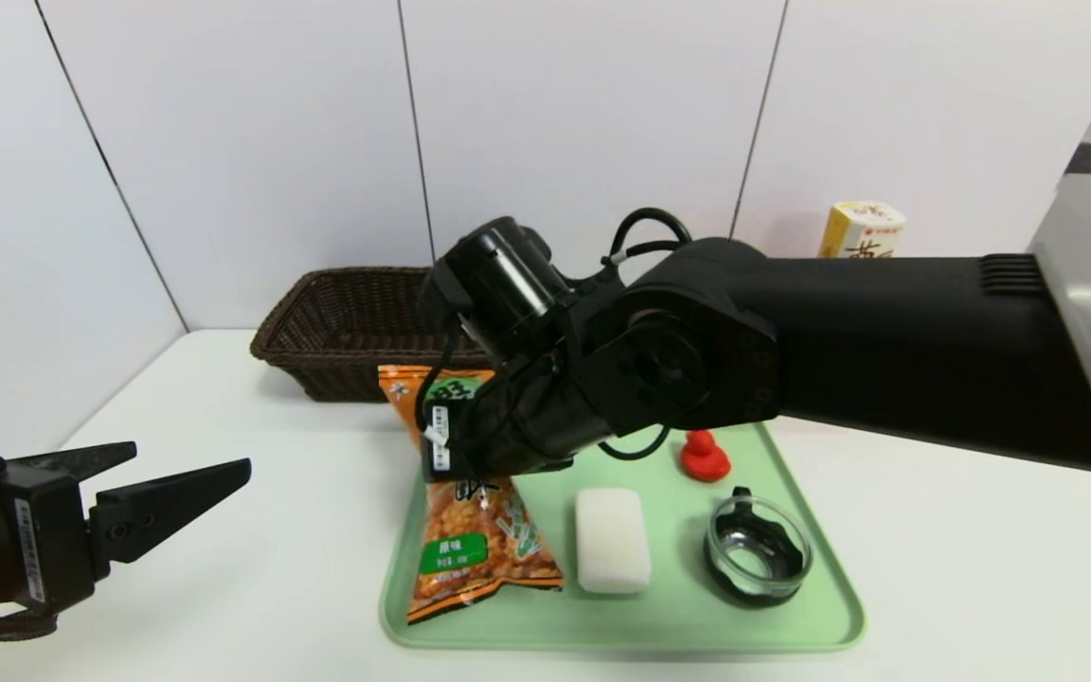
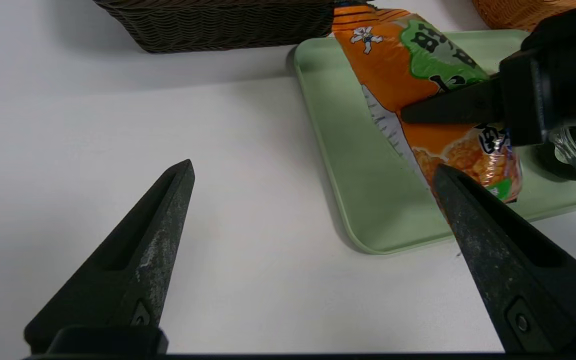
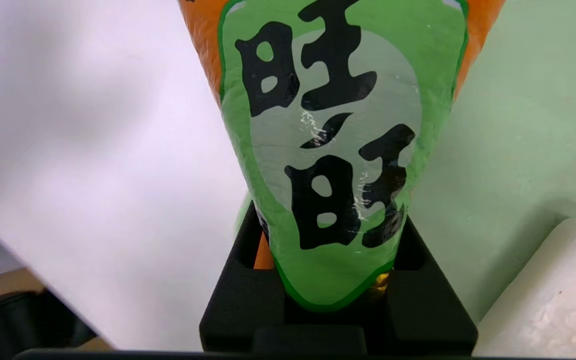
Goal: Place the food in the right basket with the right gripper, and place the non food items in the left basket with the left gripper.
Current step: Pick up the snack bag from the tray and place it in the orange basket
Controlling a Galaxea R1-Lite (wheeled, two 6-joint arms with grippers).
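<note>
Right arm hides right gripper's fingertips, mid part of snack bag & dark basket's right end; yellow carton behind arm shows top only; orange basket fully hidden behind arm

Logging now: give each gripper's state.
Left gripper: open, empty, beside the tray.
Right gripper: shut on the snack bag.
</note>
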